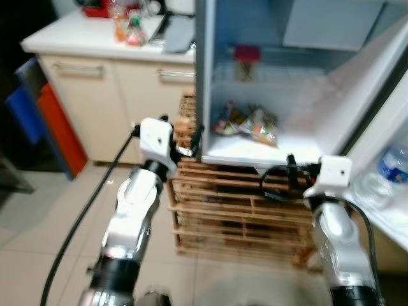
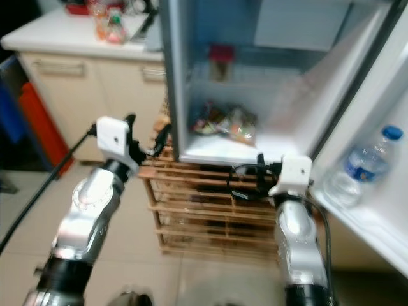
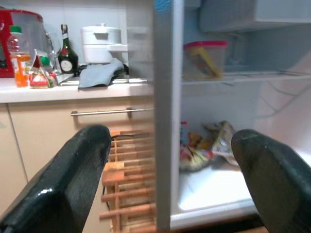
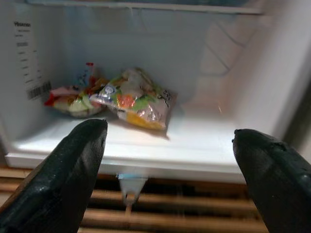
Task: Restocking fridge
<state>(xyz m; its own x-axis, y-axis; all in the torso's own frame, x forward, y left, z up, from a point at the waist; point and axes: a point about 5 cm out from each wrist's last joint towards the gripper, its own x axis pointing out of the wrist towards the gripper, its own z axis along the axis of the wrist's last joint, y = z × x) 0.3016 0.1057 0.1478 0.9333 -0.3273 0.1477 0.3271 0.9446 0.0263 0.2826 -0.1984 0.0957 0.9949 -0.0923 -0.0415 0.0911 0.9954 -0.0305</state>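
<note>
Right, you're squared up to the open fridge (image 1: 210, 76) with both arms raised and nothing in either one. Your left gripper (image 1: 185, 143) sits at about 10 o'clock from the bottom shelf, just outside the fridge's left wall, its two fingers (image 3: 73, 179) spread wide and empty. Your right gripper (image 1: 280, 175) hangs just below and in front of the shelf lip (image 4: 146, 167), fingers (image 4: 63, 174) also spread wide, holding nothing.

Now the relation that counts: the snack bags (image 4: 133, 99) lie on the bottom shelf at roughly 11 o'clock from your right gripper, deeper in and a little higher. The front bag's long axis runs slantwise across the shelf, and a second bag (image 4: 73, 99) sits beside it against the left wall. Your right arm is clearly the nearer one; the left has the fridge wall between it and the shelf.

On the upper shelf there's a red-lidded tub (image 3: 204, 60). In the door rack at 3 o'clock stands a water bottle (image 2: 360, 169). Beneath the fridge is a wooden slatted rack (image 1: 236, 217). Back at 11 o'clock, the counter (image 1: 95, 41) carries bottles and a grey cloth (image 3: 99, 75), likely your stock to fetch.
</note>
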